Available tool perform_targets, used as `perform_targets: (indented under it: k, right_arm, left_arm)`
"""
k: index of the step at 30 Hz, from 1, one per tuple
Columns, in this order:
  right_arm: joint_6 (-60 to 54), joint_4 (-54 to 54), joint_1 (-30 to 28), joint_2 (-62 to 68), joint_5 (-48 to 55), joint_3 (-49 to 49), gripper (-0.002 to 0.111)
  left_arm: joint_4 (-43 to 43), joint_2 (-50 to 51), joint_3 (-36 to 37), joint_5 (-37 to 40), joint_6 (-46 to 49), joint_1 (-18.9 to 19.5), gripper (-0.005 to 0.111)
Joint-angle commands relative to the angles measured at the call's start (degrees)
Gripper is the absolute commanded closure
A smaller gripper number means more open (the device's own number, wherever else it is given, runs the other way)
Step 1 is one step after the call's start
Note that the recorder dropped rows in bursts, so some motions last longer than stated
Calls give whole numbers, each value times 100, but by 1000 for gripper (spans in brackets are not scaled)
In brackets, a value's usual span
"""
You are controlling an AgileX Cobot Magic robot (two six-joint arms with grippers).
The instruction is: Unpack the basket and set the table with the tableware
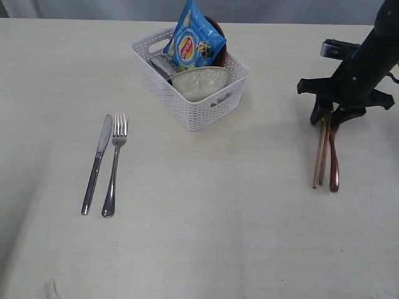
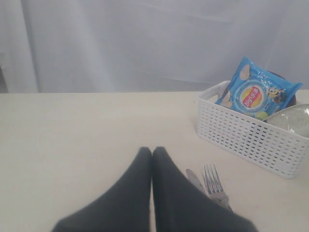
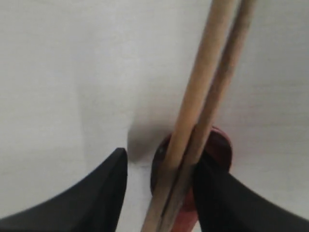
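Nearest to me, my left tool (image 2: 151, 151) was clenched, its two dark fingers pressed together on nothing, hanging above the tabletop (image 1: 206, 218) on the near-left side of the basket (image 1: 199, 115); just past it lay the steel knife (image 1: 96, 165) and fork (image 1: 114, 168), side by side and nearly touching, handles toward me, well apart from the basket on that same near-left side, the fork the closer of the two to it. On the basket's right, well clear of it, the wooden chopsticks (image 1: 322, 156) and the reddish-brown spoon (image 1: 334, 162) lay flat on the tabletop, the chopsticks between basket and spoon; their far ends met under my right tool (image 1: 328, 117), where the chopsticks crossed over the spoon's bowl; that tool's jaws stood apart around them, with bare tabletop showing between one finger and the sticks, so I read it as gripping nothing. Farther back, the white basket sat upright on the tabletop; inside it the cream bowl (image 1: 199, 81) leaned against the near wall, a steel piece (image 1: 161, 64) I could not make out lay at its left end, the blue chip bag (image 1: 196, 40) stood up above the rim; behind the bag showed the edge of a brown plate (image 1: 216, 26).
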Motion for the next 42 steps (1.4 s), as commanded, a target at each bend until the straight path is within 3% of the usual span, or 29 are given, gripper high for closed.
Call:
perform_targets:
  k: [1,12,18,24,27,30,38,42]
  right_arm:
    - [-59,-96,0,-4,176,-190,62]
    - [-94,200,14,-722,1008,-1356,62]
    - [-847,1312,220,-941,1228,-1505,62]
    - [-1377,2017,1202,-931,1437,-1505,65]
    - [-1704,1971,1855,-931,1411,-1505,82]
    - [-1938,1737,2416,-931,1372,-1505,109]
    - [-2037,1343,3493,-632,413,-1392,109]
    - [-1437,591,3811,-217,86,-1513,109]
  left_arm:
    - [-28,-21,16,-36,2,-6,107]
    - [-39,-21,16,-36,2,-6,107]
    - [-39,-21,16,-36,2,-6,107]
    - [-39,-21,16,-36,2,-6,107]
    - [-39,-21,16,-36,2,-6,107]
    - [-39,-21,16,-36,2,-6,107]
    - [-29,-21,16,-36,2,-6,107]
    - [-29,-21,16,-36,2,-6,107]
